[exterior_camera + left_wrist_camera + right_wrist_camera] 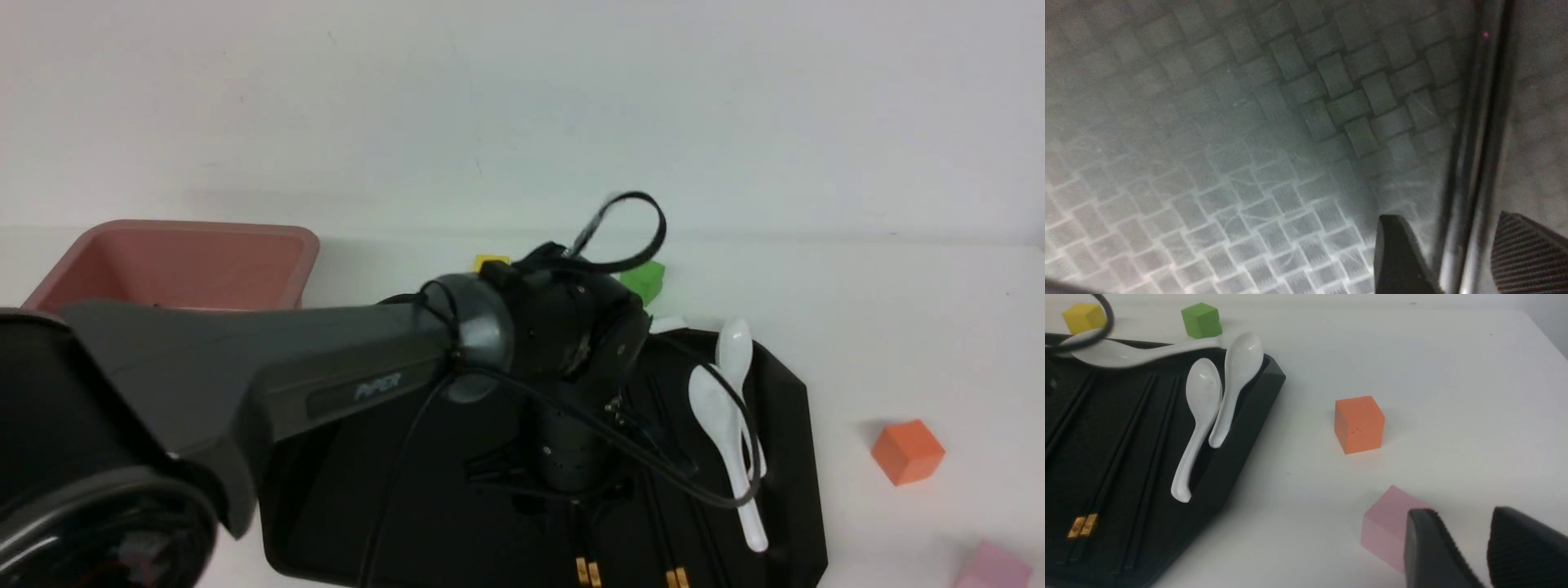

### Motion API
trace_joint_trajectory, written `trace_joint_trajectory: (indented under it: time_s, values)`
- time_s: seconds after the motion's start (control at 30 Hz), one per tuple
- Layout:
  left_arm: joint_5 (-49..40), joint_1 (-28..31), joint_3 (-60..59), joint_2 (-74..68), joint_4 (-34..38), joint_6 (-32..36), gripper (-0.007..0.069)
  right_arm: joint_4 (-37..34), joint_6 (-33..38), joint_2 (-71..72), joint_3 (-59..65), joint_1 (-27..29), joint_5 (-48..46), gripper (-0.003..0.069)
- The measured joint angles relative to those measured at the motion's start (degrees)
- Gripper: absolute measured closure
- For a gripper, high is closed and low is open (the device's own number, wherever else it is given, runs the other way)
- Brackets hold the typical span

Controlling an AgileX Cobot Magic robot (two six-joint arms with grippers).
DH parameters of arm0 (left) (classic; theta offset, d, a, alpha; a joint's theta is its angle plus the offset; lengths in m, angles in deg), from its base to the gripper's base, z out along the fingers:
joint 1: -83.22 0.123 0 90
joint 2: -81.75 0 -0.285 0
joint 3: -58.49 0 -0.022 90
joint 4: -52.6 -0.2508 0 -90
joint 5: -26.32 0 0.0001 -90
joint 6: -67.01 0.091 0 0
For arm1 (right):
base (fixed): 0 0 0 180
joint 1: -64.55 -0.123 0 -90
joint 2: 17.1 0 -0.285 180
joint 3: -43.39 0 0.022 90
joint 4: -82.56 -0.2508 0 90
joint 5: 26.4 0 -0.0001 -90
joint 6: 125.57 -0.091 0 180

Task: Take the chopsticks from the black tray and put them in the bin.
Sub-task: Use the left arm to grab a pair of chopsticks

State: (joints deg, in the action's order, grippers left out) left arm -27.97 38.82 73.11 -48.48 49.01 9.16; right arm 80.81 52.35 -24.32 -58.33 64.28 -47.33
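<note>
The black tray (796, 457) lies in front of me, and the pink bin (180, 265) stands at the far left. Two pairs of black chopsticks lie in the tray, their gold bands (588, 572) (676, 578) toward me. My left gripper (571, 500) points down into the tray. In the left wrist view it (1447, 216) is open, low over the tray floor, with one pair of chopsticks (1474, 155) between its fingers (1396, 253). My right gripper (1461, 522) is open and empty over the white table, right of the tray (1249, 416). Chopsticks show in the tray.
Three white spoons (1202, 396) (1237, 375) (1126, 355) lie at the tray's right and far side. An orange cube (906, 451) and a pink cube (1384, 531) sit on the table to the right. A green cube (645, 278) and a yellow cube (490, 263) sit behind the tray.
</note>
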Motion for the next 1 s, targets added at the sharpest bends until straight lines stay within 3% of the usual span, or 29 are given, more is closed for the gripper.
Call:
trace_joint_trajectory:
  time_s: [0.27,0.47,0.83,1.0]
  values:
    - [0.18,0.00,0.06,-1.06,0.53,0.00,0.0307,0.00,0.00,0.00,0.00,0.00,0.00,0.0419]
    - [-0.92,0.00,0.58,-1.43,0.63,0.42,0.0520,0.00,0.06,0.00,0.00,0.00,0.00,0.0419]
    - [-4.14,0.13,0.23,10.11,0.60,4.75,0.0509,0.00,0.11,0.00,0.00,0.00,0.00,0.0419]
    - [-9.67,2.49,0.23,23.61,-6.99,6.60,0.0509,0.00,0.11,0.00,0.00,0.00,0.00,0.0419]
